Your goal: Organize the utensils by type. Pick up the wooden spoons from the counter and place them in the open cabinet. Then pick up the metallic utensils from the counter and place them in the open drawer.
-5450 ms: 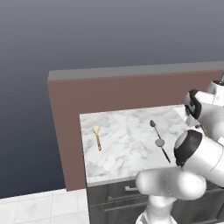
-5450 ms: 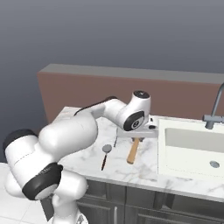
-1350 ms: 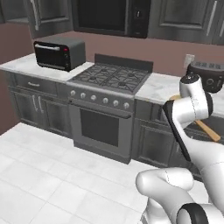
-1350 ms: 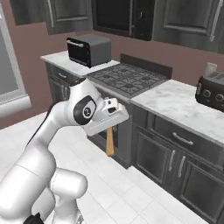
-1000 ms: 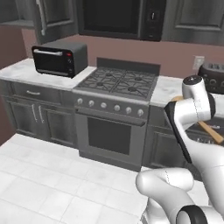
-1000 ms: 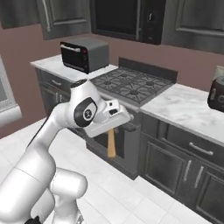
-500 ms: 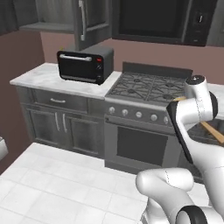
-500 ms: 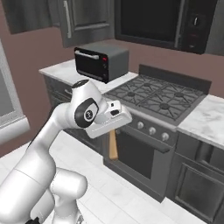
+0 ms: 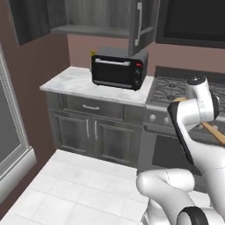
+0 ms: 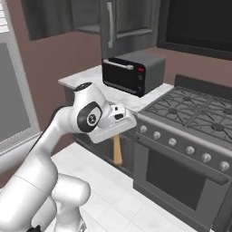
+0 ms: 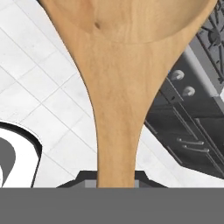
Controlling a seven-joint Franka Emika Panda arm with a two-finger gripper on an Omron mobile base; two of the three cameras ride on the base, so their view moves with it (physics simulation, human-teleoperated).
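My gripper is shut on the large light-tan wooden spoon, held at chest height over the floor. The spoon's handle hangs down below the hand in the right base view, and its other end juts out past my arm in the left base view. The round bowl fills the top of the hand view. The open cabinet hangs high on the wall, its grey shelf bare and its door with the long silver bar handle swung out. The metallic utensils and the open drawer are out of view.
A black toaster oven sits on a white marble counter directly under the cabinet. A gas stove with knobs stands to the right of it. White tiled floor lies between me and the base cabinets.
The whole scene has slid right as the base moved; the toaster oven and the open cabinet above it are now closer and nearer the middle. The spoon stays in the gripper.
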